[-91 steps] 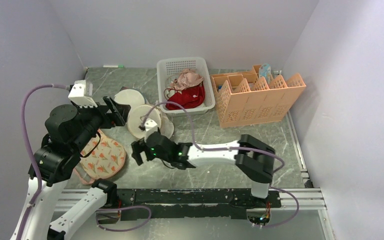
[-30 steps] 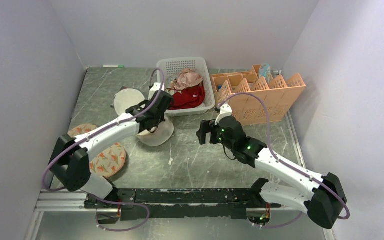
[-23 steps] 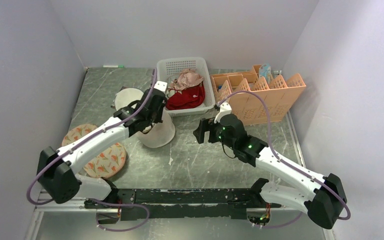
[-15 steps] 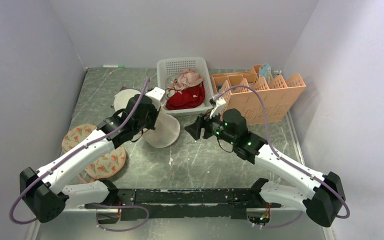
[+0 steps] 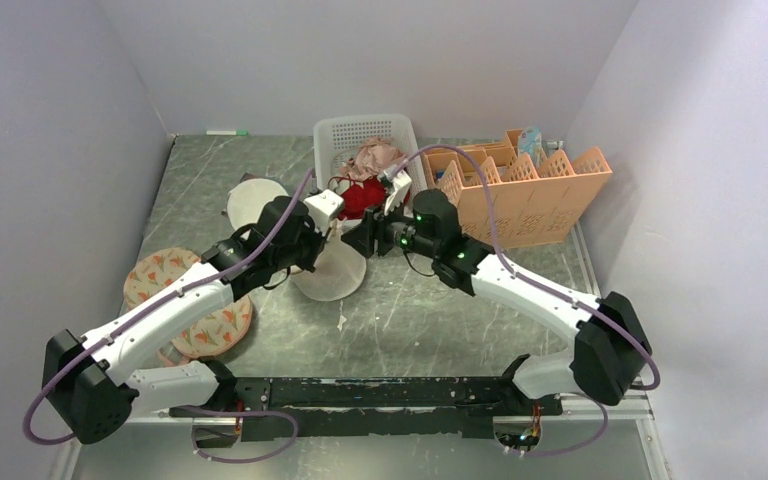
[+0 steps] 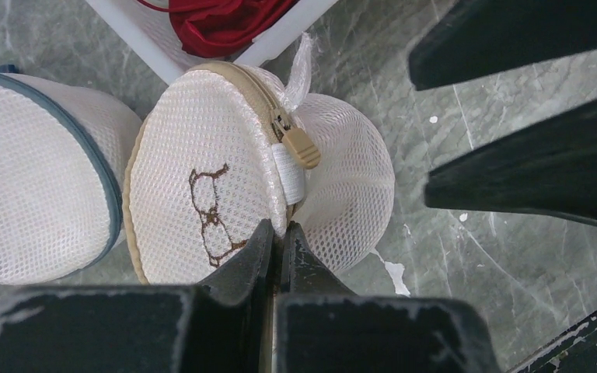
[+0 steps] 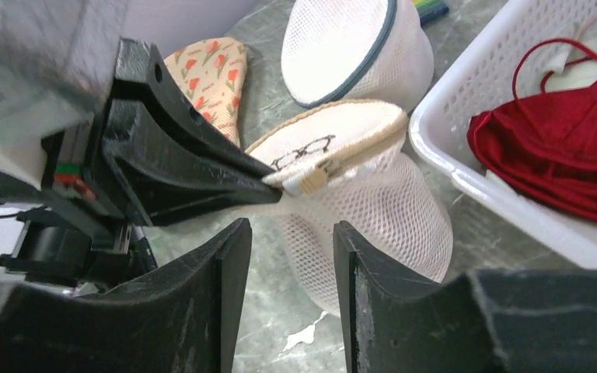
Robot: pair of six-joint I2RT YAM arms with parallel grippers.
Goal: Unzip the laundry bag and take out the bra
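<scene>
The laundry bag (image 5: 332,272) is a cream mesh dome with a brown bra outline, tipped on its side in front of the basket. My left gripper (image 6: 278,230) is shut on the mesh at the bag's rim (image 6: 202,179), just below the tan zip pull (image 6: 301,146). My right gripper (image 7: 291,231) is open and faces the left one, its fingers apart a little short of the zip pull (image 7: 308,180), touching nothing. In the top view both grippers meet over the bag, left (image 5: 328,232) and right (image 5: 353,240). The bra is hidden.
A white basket (image 5: 322,150) with red and pink garments stands right behind the bag. An orange slotted organizer (image 5: 520,195) is at the back right. A greyish drum-shaped mesh bag (image 5: 250,195) lies to the left, with a floral pouch (image 5: 195,305) nearer the front left.
My right arm has swung left to the bag and its jaws have narrowed. The left gripper, shut on the bag, has drawn it a little right and tipped it.
</scene>
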